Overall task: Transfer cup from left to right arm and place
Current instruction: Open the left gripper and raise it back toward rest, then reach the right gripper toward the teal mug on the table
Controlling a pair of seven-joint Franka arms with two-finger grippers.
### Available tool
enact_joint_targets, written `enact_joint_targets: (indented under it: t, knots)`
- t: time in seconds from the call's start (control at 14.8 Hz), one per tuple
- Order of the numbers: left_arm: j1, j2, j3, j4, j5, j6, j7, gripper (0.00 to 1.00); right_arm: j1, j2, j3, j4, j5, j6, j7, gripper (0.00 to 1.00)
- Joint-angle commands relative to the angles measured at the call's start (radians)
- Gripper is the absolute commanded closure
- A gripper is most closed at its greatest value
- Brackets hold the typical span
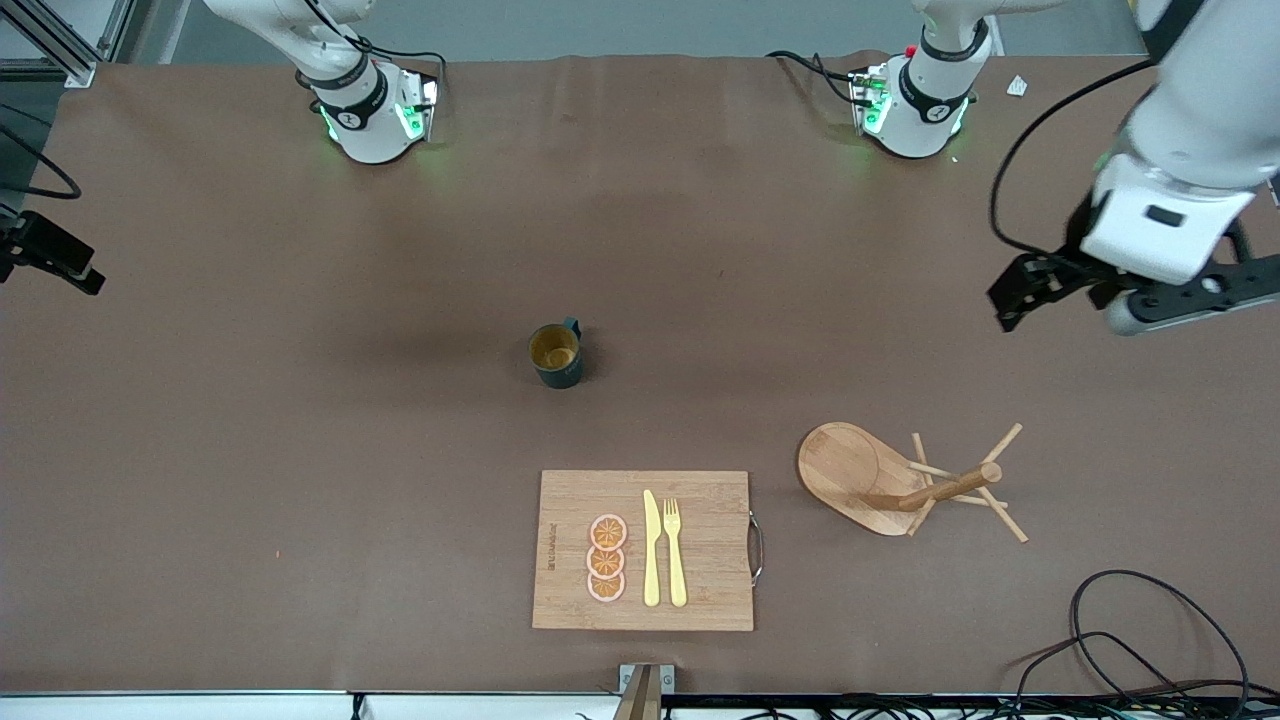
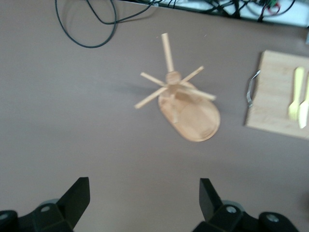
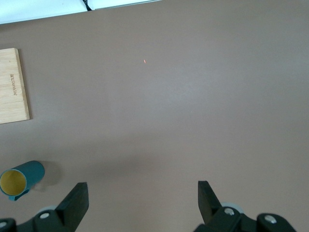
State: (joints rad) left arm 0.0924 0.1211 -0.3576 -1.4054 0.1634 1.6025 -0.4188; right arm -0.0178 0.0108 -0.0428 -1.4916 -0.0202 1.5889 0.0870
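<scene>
Right tool (image 3: 143, 200): fingers spread, empty, over bare counter (image 1: 250, 420) at the right arm's end. Cup (image 1: 557, 355) upright mid-counter, well apart from both tools. Left tool (image 2: 145, 200): spread, empty, above counter near the peg rack (image 1: 905, 482).

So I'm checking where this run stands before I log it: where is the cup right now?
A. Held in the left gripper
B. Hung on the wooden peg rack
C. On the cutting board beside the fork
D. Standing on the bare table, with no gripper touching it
D. The cup stands upright on the table, apart from the open left gripper and right gripper.
</scene>
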Motion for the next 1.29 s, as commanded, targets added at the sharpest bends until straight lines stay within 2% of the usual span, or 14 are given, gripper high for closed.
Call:
enact_joint_targets:
  t: [0.0, 0.14, 0.2, 0.34, 0.47, 0.68, 0.81, 1.02, 1.22]
  knots:
    - [0.039, -0.055, -0.006, -0.026, -0.015, -0.052, 0.127, 0.0, 0.007, 0.062, 0.018, 0.004, -0.003, 0.006, 0.01, 0.0]
    - [0.043, -0.09, 0.021, -0.029, -0.024, -0.07, 0.193, 0.0, 0.047, 0.119, 0.018, 0.004, -0.007, 0.013, 0.011, 0.0]
    - [0.011, -0.103, 0.061, -0.033, -0.028, -0.072, 0.216, 0.0, 0.059, 0.159, 0.018, 0.004, -0.001, 0.034, 0.011, 0.0]
    - [-0.084, -0.113, 0.188, -0.032, -0.063, -0.1, 0.277, 0.0, 0.081, 0.193, 0.02, -0.004, 0.002, 0.042, -0.003, 0.0]
    - [-0.1, -0.124, 0.244, -0.035, -0.111, -0.147, 0.359, 0.0, 0.117, 0.195, 0.018, -0.009, 0.005, 0.04, 0.022, 0.0]
    - [-0.102, -0.149, 0.255, -0.065, -0.114, -0.174, 0.385, 0.0, 0.215, 0.257, 0.02, -0.007, 0.011, 0.062, 0.239, 0.0]
    - [-0.103, -0.176, 0.255, -0.107, -0.114, -0.167, 0.388, 0.0, 0.292, 0.314, 0.02, -0.007, 0.063, 0.118, 0.418, 0.0]
    - [-0.106, -0.195, 0.253, -0.129, -0.113, -0.164, 0.39, 0.0, 0.401, 0.421, 0.018, -0.004, 0.163, 0.256, 0.705, 0.0]
    - [-0.111, -0.201, 0.255, -0.145, -0.111, -0.139, 0.393, 0.0, 0.516, 0.532, 0.018, -0.001, 0.164, 0.405, 0.922, 0.0]
